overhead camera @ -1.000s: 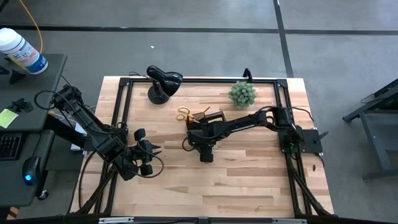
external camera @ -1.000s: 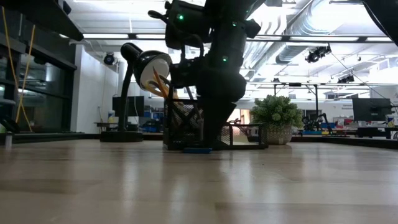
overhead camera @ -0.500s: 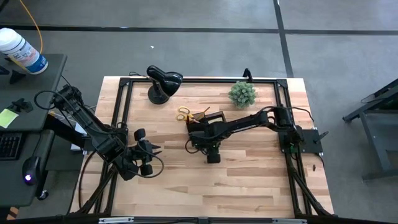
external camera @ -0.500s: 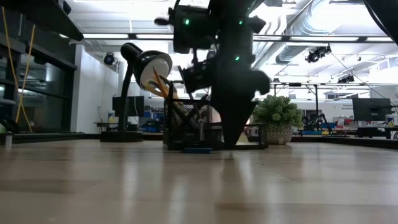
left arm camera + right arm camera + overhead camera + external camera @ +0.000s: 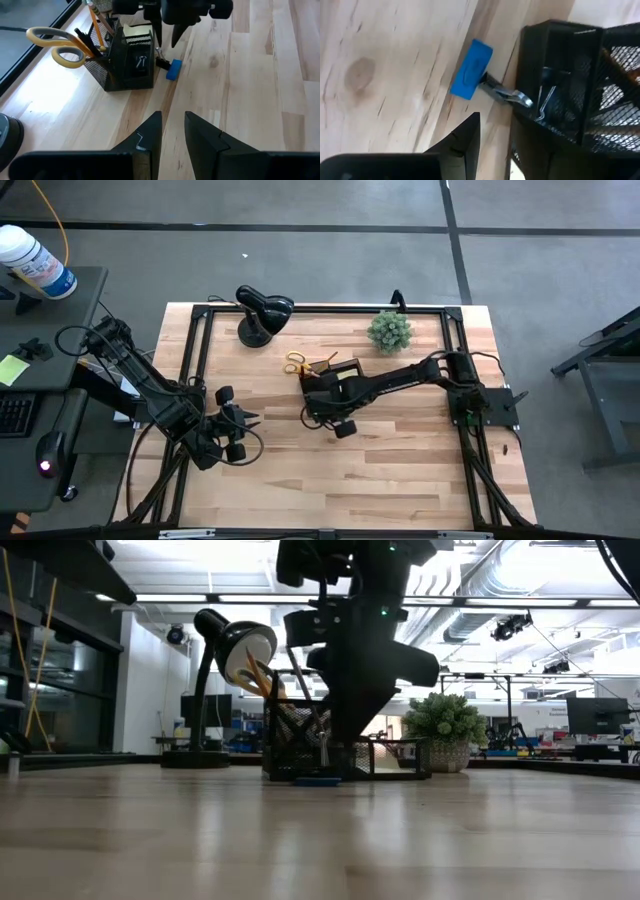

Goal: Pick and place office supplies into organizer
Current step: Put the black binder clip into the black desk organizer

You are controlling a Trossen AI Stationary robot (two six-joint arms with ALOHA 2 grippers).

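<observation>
Right gripper (image 5: 167, 37), fingers parted and empty, hovers over the small blue block (image 5: 471, 69) beside the black mesh organizer (image 5: 127, 60); next: descend, grasp.

Left gripper (image 5: 172, 131), parted and empty, waits.

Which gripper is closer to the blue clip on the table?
Right. The right gripper hangs just above the blue clip beside the organizer; the left gripper waits far across the table.

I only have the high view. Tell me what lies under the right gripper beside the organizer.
Observer: A small blue block lies on the table, outside the organizer.
Operator: Check whether anything touches it.
Observer: A black clip with silver handles lies against it, on the organizer's side.
Operator: Report the right gripper.
Observer: The right gripper hangs over block and clip, fingers apart, holding nothing.
</observation>
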